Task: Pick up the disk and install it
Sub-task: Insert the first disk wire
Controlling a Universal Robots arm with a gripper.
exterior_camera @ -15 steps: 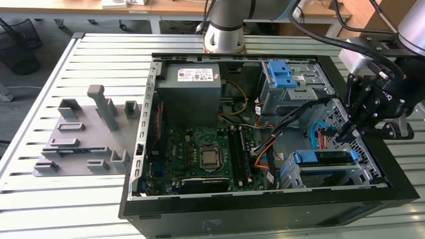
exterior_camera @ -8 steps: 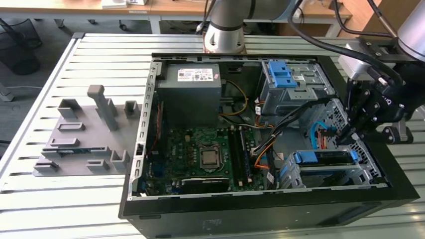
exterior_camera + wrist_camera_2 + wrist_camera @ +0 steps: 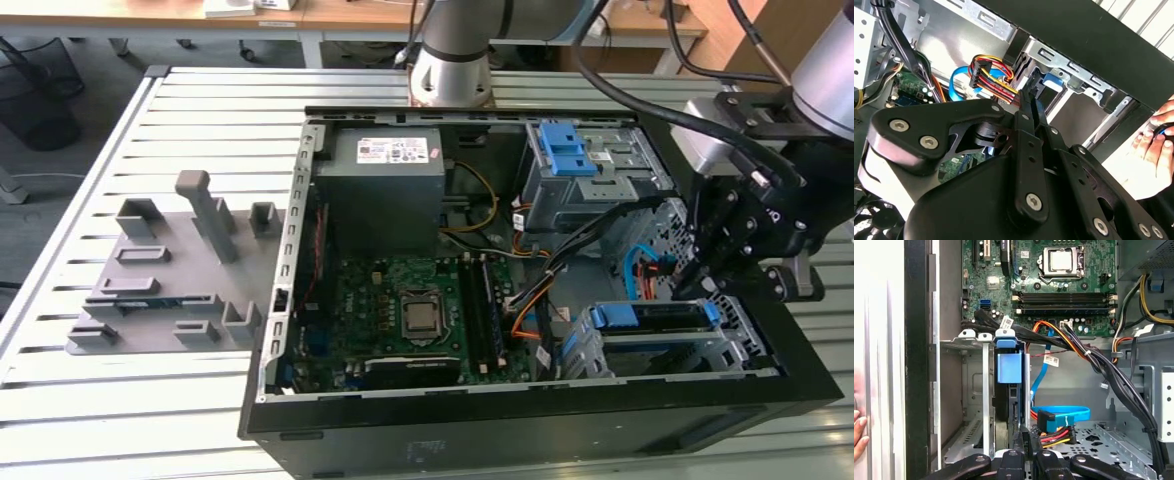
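The disk (image 3: 654, 318) sits on edge in the drive cage (image 3: 747, 345) at the lower corner of the open computer case, on the exterior view's right. Its blue carrier frame shows as a blue tab (image 3: 1008, 367) in the first wrist view and a blue piece (image 3: 1052, 80) in the second wrist view. My gripper (image 3: 699, 288) hangs just over the disk's upper edge. Its two thin fingers (image 3: 1028, 107) lie close together, nearly shut, most likely with something between them. The fingertips (image 3: 1024, 436) reach the end of the disk beside the cables; whether they touch it I cannot tell.
A power plug with red, yellow and orange wires (image 3: 1055, 432) and a blue flat cable (image 3: 1066, 413) lie right beside the fingertips. Black cable bundles (image 3: 1104, 370) cross the case above the motherboard (image 3: 414, 310). A person's hand (image 3: 1158, 135) rests outside the case wall. A grey fixture (image 3: 174, 280) stands at the exterior view's left.
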